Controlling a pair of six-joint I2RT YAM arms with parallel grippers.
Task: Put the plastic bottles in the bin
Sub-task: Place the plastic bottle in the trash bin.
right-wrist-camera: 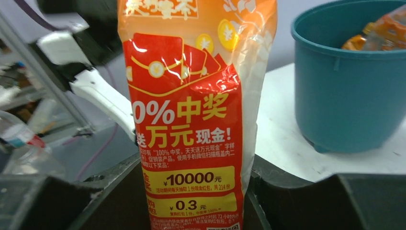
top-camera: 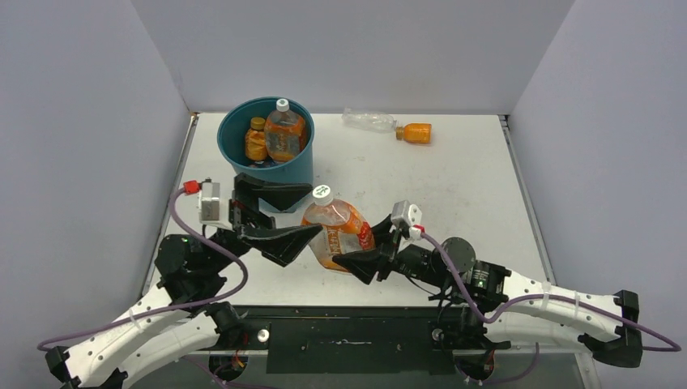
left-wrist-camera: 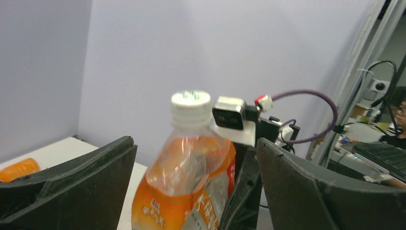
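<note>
left tool (top-camera: 314, 211) apart | right tool (right-wrist-camera: 194, 184) clamped on bottle (top-camera: 336, 231) | bin (top-camera: 285, 168) just beyond

Both arms wore the same livery. The left arm (top-camera: 121, 324) and the right arm (top-camera: 551, 306) each had a long, curved white link with a row of small dark dots along it, screws or holes, I couldn't tell. Each link ended in a black cap, and chunky black joint housings sat further up. A purple cable (top-camera: 182, 243) ran along each arm, plugged by a red connector (top-camera: 191, 187) into a small pale grey camera box (top-camera: 210, 203) at the wrist. The fingers (left-wrist-camera: 72, 182) were matte black, broad and wedge-shaped.
</note>
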